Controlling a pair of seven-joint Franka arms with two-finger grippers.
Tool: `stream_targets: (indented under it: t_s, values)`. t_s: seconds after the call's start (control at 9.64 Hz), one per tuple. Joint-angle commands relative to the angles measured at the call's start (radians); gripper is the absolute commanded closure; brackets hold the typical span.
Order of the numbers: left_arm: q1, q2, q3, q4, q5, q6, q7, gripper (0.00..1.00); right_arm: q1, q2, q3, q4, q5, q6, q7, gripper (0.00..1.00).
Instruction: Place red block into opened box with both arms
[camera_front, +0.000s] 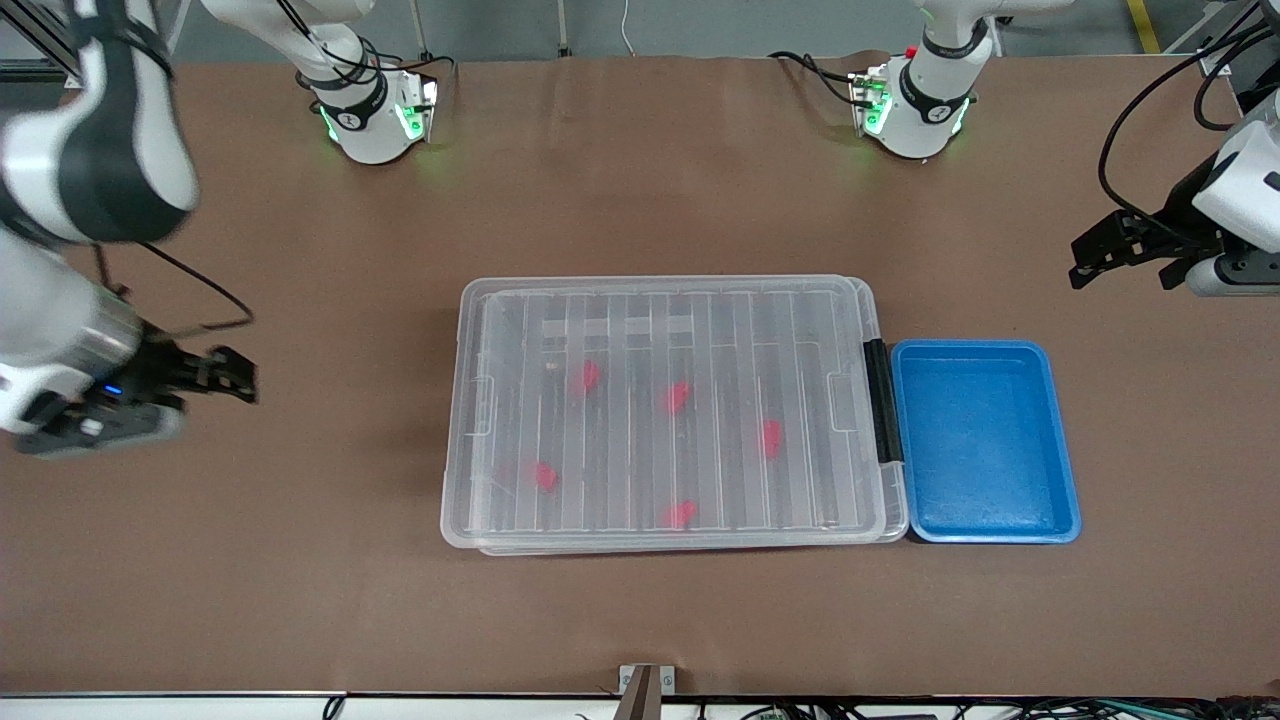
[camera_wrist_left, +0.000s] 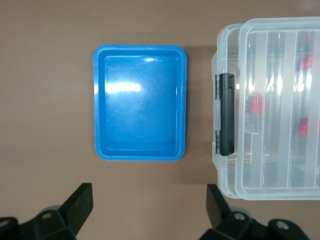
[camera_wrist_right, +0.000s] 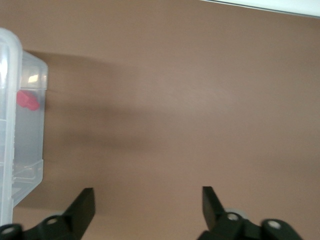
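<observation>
My right claw (camera_front: 235, 378) hangs over bare brown table (camera_front: 640, 620) off the right arm's end of the box (camera_front: 665, 410); fingers (camera_wrist_right: 82, 207) spread wide, nothing between them; from my right wrist I see one corner of the box ahead of the fingertips, clear of them, with one red piece showing through its wall.

My left claw (camera_front: 1125, 255) hangs over bare table at the left arm's end; fingers (camera_wrist_left: 80, 205) likewise released and empty; ahead of these fingertips lies the blue tray (camera_front: 1055, 445), bare inside; just beside it sits the box's short end with the black clip (camera_front: 882, 400); tray rim and box rim have a strip of bare table between them.

The box lies flat mid-table between my two claws; the ribbed clear lid (camera_front: 520, 300) rests on top of it, a little out of line with the base so that two edges show at the clip end.

Five small red shapes show through the lid; one of them, the red block (camera_front: 586, 376), lies inside the box toward the right claw's half; the other red blocks (camera_front: 772, 438) are scattered across the box floor, well apart from one another; all are blurred by the ribs, so the stub cannot be made out.
</observation>
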Motion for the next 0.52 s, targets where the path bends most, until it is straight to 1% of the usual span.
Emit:
stream_targets:
  t_s: [0.0,0.1,0.21,0.42]
  values:
    - [-0.001,0.005,-0.005,-0.024,0.005,-0.007,-0.004,0.0,0.001,-0.132,-0.045,-0.028,-0.021,-0.134,0.146,0.0]
    - [-0.001,0.005,-0.005,-0.024,0.006,-0.007,-0.004,0.0,0.001,-0.18,-0.074,-0.028,-0.021,-0.213,0.156,0.0]
    - [-0.001,0.005,-0.005,-0.022,0.006,-0.007,-0.004,0.0,0.001,-0.203,-0.098,-0.034,-0.018,-0.241,0.145,0.0]
    - [-0.001,0.005,-0.005,-0.021,0.006,-0.007,-0.004,0.0,-0.016,-0.204,-0.123,-0.042,-0.006,-0.232,0.128,0.0]
